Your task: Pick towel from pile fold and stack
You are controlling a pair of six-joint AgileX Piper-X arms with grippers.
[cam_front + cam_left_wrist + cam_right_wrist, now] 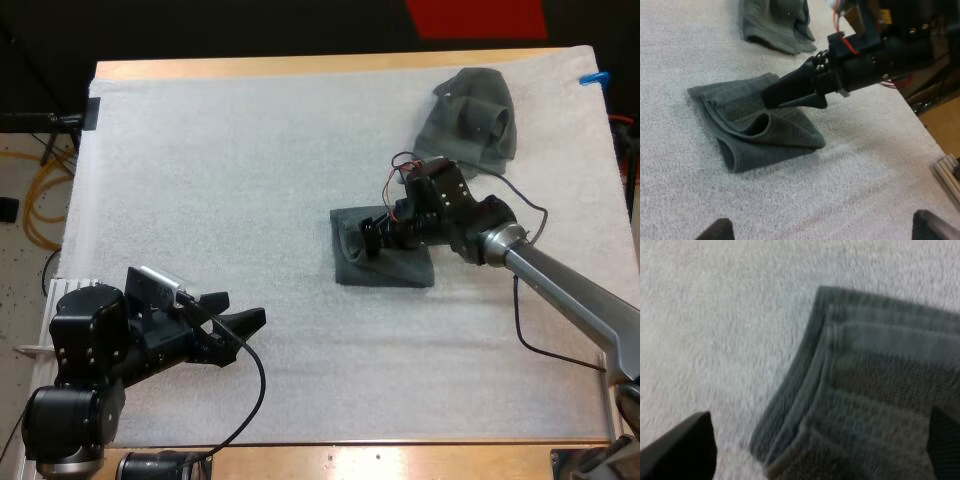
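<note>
A folded dark grey-green towel [385,262] [747,132] [880,370] lies on the white mat right of centre, its near layers gaping a little. My right gripper [368,236] [785,95] [815,450] hovers low over the towel's left part, open, one finger over the mat and the other over the cloth. A crumpled towel [470,120] [775,22] sits at the far right of the mat. My left gripper [243,307] [825,230] stands open above bare mat at the near left, pointing toward the folded towel, nothing between its fingers.
The white mat [250,170] covers most of the wooden table. The table's front edge [400,460] runs close behind my left arm's base. A table corner and a slatted rail [947,175] show past the folded towel.
</note>
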